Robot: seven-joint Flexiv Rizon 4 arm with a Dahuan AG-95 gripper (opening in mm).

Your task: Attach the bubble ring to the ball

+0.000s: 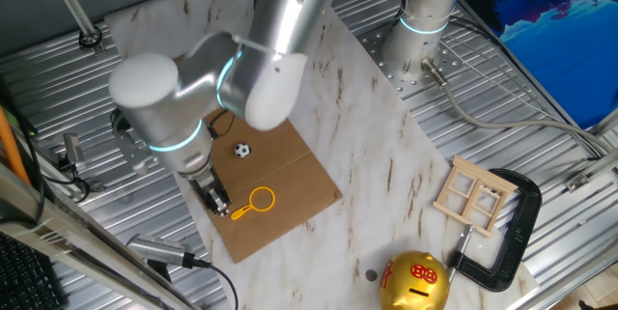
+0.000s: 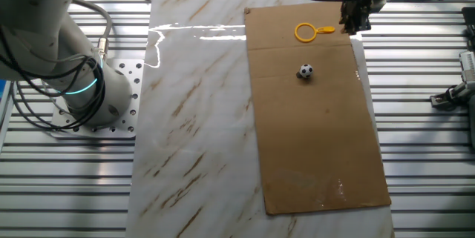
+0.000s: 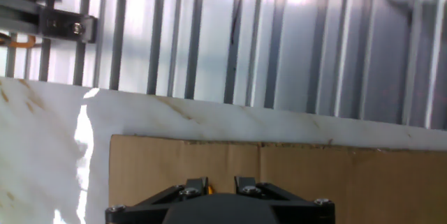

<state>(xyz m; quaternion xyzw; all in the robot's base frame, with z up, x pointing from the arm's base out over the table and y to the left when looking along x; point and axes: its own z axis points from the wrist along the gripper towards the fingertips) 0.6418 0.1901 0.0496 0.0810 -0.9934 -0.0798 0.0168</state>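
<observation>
The arm [image 1: 280, 49] is a chain of smooth silver-grey rounded links, with thin glowing cyan rings at the joints. Its column stands on a perforated grey plate [image 2: 122, 93], black cables looping beside it. The tool [image 1: 214, 197] is small, black and screwed.

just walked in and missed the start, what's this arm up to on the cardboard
The arm has its end effector just above the handle end of the bubble ring, which lies flat on the cardboard sheet. It has not closed on the handle. The ball sits on the cardboard a short way off, apart from the hoop, so the ring is not on it yet.
</observation>
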